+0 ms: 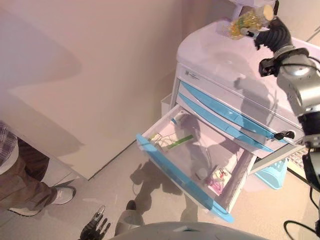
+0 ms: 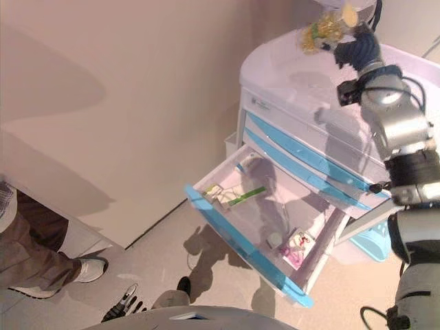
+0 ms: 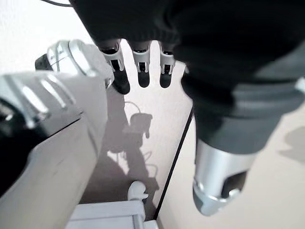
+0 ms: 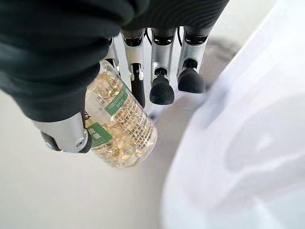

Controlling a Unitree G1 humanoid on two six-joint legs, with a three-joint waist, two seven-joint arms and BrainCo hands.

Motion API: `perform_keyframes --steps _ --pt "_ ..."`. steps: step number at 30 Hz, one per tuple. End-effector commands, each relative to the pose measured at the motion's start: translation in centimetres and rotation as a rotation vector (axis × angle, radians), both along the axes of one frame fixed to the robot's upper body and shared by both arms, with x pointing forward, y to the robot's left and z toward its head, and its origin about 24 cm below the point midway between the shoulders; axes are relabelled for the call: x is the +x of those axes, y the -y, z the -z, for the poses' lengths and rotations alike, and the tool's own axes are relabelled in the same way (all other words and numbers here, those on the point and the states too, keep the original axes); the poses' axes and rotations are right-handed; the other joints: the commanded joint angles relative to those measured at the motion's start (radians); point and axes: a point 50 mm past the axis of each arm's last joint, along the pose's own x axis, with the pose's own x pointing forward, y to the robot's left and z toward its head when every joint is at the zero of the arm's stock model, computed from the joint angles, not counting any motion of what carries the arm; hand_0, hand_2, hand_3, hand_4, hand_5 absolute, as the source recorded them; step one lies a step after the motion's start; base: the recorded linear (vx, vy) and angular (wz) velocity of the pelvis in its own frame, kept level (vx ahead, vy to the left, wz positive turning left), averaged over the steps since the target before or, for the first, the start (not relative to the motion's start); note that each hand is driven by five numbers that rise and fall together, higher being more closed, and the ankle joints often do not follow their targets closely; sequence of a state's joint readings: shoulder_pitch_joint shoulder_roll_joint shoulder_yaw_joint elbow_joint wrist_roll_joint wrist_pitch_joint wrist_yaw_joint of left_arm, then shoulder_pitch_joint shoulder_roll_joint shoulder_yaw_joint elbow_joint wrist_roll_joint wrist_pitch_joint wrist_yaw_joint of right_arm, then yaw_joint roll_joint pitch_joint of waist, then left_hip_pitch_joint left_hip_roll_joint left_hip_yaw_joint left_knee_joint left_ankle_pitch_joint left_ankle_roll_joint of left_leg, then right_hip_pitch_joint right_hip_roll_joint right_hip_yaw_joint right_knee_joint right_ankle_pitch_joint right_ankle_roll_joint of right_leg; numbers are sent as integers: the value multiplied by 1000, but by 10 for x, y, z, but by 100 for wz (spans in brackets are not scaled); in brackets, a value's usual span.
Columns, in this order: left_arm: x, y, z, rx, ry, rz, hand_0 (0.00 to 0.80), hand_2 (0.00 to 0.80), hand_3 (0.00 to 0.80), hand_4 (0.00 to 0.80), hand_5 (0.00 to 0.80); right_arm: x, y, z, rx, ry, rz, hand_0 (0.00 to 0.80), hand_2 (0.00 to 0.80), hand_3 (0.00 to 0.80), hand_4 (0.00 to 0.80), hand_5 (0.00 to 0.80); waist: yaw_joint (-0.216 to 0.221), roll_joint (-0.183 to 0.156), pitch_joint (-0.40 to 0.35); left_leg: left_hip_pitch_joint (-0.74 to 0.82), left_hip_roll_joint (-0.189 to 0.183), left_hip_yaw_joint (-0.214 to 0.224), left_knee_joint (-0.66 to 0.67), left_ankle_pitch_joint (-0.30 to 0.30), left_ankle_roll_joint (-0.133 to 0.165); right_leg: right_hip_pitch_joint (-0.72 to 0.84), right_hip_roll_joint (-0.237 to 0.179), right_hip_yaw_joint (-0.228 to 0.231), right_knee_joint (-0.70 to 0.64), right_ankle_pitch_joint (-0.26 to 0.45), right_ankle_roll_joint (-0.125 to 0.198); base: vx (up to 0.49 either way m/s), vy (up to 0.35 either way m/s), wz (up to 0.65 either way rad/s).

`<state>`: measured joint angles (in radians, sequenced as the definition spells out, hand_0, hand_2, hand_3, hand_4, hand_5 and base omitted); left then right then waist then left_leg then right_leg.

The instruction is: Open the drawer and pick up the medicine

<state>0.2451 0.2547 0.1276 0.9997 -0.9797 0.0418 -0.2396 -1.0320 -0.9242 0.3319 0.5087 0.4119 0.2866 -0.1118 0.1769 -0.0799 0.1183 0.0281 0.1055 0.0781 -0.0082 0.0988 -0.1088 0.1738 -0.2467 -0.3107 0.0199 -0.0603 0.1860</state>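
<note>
My right hand (image 1: 272,34) is raised above the back of the white cart's top (image 1: 220,55) and is shut on a clear medicine bottle (image 1: 248,21) full of yellow capsules. The right wrist view shows the bottle (image 4: 120,125) with its green label pinched between thumb and fingers (image 4: 161,88). The cart's lowest drawer (image 1: 172,172), with a blue front, stands pulled out wide. Inside it lie a white and green box (image 1: 165,140), a pink packet (image 1: 218,180) and a small round white thing (image 1: 201,173). My left hand (image 1: 95,227) hangs low beside me, open and empty.
Two shut blue-fronted drawers (image 1: 225,112) sit above the open one. A person's leg and white shoe (image 1: 55,195) stand at the left on the floor. A light blue basket (image 1: 275,175) sits on the floor right of the cart. A beige wall (image 1: 90,75) runs behind.
</note>
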Motion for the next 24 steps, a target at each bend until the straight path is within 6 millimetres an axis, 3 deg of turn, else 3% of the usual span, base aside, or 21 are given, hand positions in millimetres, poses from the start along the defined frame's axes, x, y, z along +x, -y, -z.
perform_keyframes --steps 1,6,11,24 --pt "11 -15 -5 42 -3 31 0 0 0 0 0 -8 18 -52 -86 94 135 800 800 800 800 800 46 -1 -36 69 18 -17 65 -133 28 -59 -10 -17 27 81 -42 24 -3 7" --pt "14 -20 -7 51 -15 29 0 0 0 0 0 -8 47 -48 -157 -58 293 800 800 800 800 800 58 -2 -37 70 18 -27 56 -128 26 -55 -11 -23 26 81 -43 4 -1 1" --pt "18 -22 -8 55 -17 36 0 0 0 0 0 -10 72 -30 -228 -279 382 800 800 800 800 800 68 -4 -37 69 17 -34 50 -122 27 -56 -12 -25 23 83 -45 0 0 0" --pt "25 -22 -10 47 -8 53 0 0 0 0 0 -9 86 15 -258 -498 380 800 800 800 800 800 80 3 -24 70 19 -43 46 -122 31 -56 -8 -22 24 78 -50 -8 -1 0"
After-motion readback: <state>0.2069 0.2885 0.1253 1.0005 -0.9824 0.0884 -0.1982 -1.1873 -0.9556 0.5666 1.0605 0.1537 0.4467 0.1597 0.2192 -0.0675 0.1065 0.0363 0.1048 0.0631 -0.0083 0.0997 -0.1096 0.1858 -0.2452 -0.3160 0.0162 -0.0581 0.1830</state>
